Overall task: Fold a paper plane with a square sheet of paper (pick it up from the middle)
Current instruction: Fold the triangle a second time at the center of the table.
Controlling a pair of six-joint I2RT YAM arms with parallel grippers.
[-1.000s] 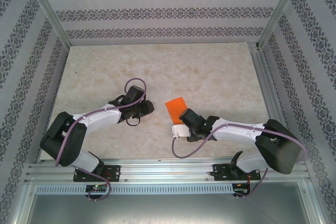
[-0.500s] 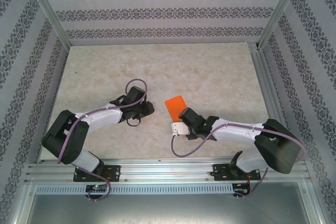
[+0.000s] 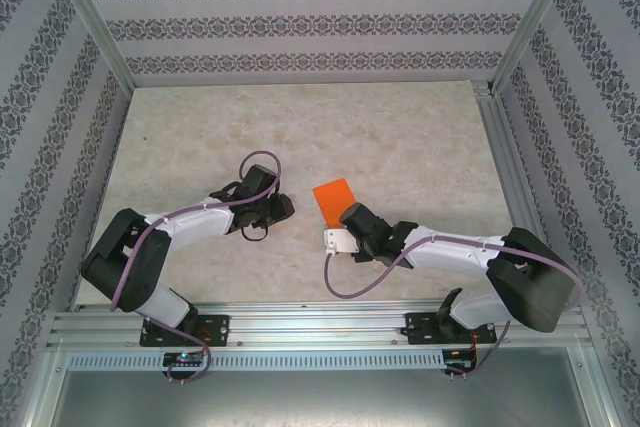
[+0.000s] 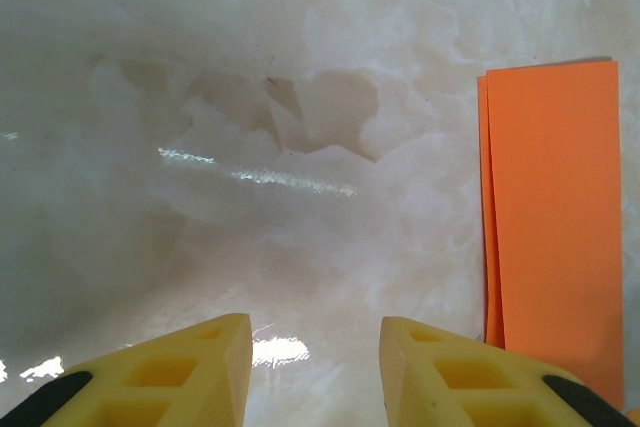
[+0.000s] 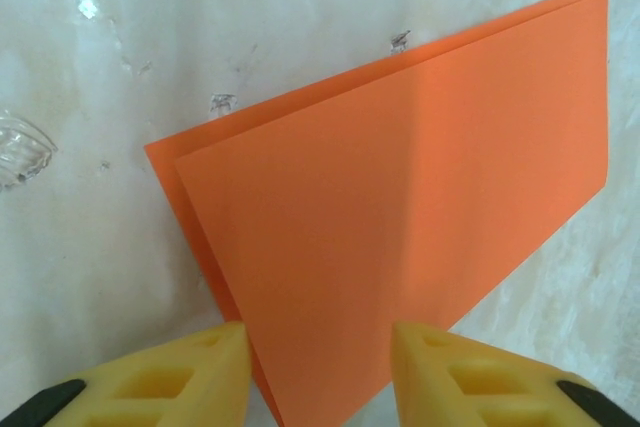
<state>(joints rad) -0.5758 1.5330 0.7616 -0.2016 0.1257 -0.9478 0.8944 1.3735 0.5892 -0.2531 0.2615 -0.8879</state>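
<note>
Right wrist view: right gripper (image 5: pixel 318 352), jaws parted, straddles the near corner of the folded paper (image 5: pixel 420 197), flat on the table (image 5: pixel 90 277); left gripper (image 4: pixel 315 347), parted and empty, beside it. Half-fold apparently done; corner folds next need one edge pinned.

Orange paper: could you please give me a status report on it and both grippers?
Left gripper open, over table beside the paper. Right gripper open, straddling the paper's near corner. Paper folded double, lying flat. Nothing in the way.

Robotics lab test cell: a beige marble-look tabletop (image 3: pixel 400 137) ringed by grey floral-patterned wall panels (image 3: pixel 300 22), silver aluminium rails (image 3: pixel 320 321) along its near edge.
</note>
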